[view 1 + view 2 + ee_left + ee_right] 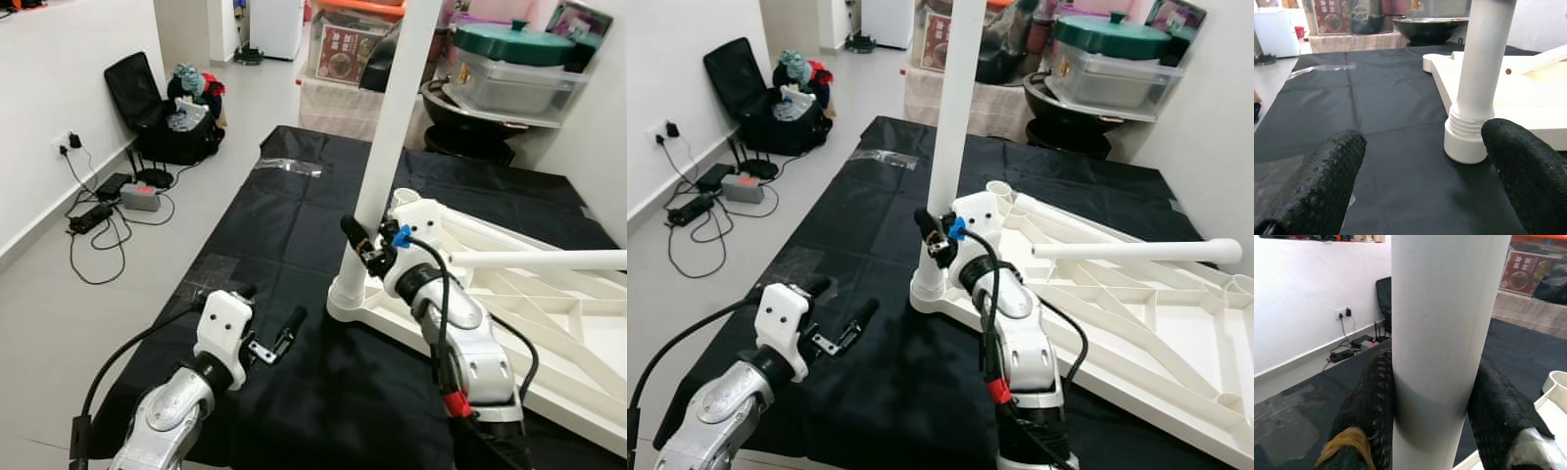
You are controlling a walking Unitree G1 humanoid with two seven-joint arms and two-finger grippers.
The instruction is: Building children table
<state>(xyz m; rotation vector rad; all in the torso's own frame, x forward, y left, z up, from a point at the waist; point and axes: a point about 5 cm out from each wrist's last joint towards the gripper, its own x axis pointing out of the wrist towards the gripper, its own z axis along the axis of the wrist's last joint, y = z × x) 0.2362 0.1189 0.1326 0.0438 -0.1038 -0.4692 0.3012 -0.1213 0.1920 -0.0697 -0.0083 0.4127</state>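
Nearest the head camera, the left gripper (269, 338) hovers low over the black cloth (294, 225) with its fingers spread wide and nothing between them; it points toward the base of the upright white leg (392, 127), near it but apart. Just beyond, the right gripper (367, 245) is clamped on that leg a little above its foot; the wrist view shows both black pads (1371, 401) pressed flat against the tube on either side.

That leg stands in the corner socket (351, 292) of the white tabletop (549, 323), which lies underside up on the cloth, ribs showing; a second leg (539, 259) lies across it, loose or not I cannot tell. An empty socket (407, 199) sits just behind the right wrist.

By my judgement the step in hand is seating the first leg; thread rings are visible above the socket collar in the left wrist view, so it probably needs turning or pressing further, with the tube kept upright so it does not bind.

As for containers, a clear lidded tub (509, 78) with a green lid (511, 41) sits on a dark bowl beyond the cloth, its contents not discernible; an open black bag (157, 108) by the wall holds bunched items.
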